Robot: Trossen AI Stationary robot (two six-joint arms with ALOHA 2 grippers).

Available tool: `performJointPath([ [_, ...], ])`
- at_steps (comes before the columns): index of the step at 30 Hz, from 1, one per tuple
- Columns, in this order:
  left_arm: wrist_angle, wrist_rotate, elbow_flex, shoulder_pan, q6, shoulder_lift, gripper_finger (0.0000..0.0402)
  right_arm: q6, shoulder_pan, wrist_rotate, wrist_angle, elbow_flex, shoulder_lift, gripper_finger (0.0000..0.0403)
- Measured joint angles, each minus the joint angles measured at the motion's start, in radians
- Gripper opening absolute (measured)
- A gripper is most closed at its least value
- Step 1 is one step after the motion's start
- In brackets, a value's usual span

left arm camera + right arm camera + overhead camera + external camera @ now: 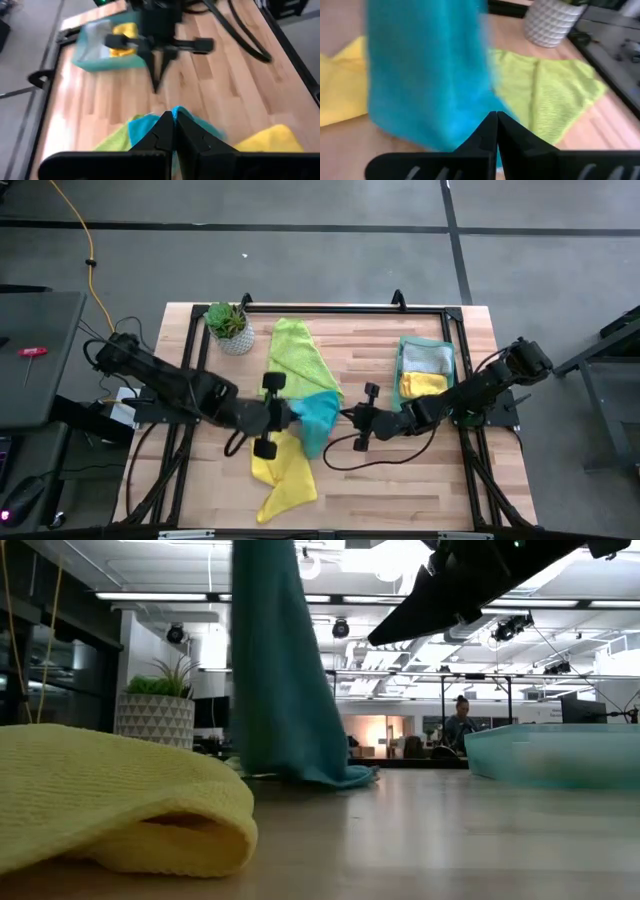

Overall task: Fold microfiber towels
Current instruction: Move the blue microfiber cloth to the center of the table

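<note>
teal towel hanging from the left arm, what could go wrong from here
1. The teal towel hangs from the left gripper, held at one spot, lower edge on the table; it may slip or bunch.
2. It hangs over the lime green towel and yellow towel, so it could snag them.
3. The right gripper, shut and empty, sits close; the arms might collide.
</note>
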Motion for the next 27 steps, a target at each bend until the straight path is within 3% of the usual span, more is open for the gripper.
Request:
performJointPath([
  [7, 0.055, 0.008, -0.183, -0.03, -0.099, 0.001, 0.0, 0.025, 0.0, 0.032, -0.014, 0.0, -0.005, 0.0],
  [14, 0.227, 0.167, -0.322, -0.029, -0.152, 0.001, 0.0, 0.029, 0.0, 0.03, -0.022, 0.0, -0.005, 0.0],
  [27, 0.245, 0.145, -0.334, -0.028, -0.141, 0.001, 0.0001, 0.055, 0.0, 0.021, -0.022, 0.0, -0.005, 0.0],
])
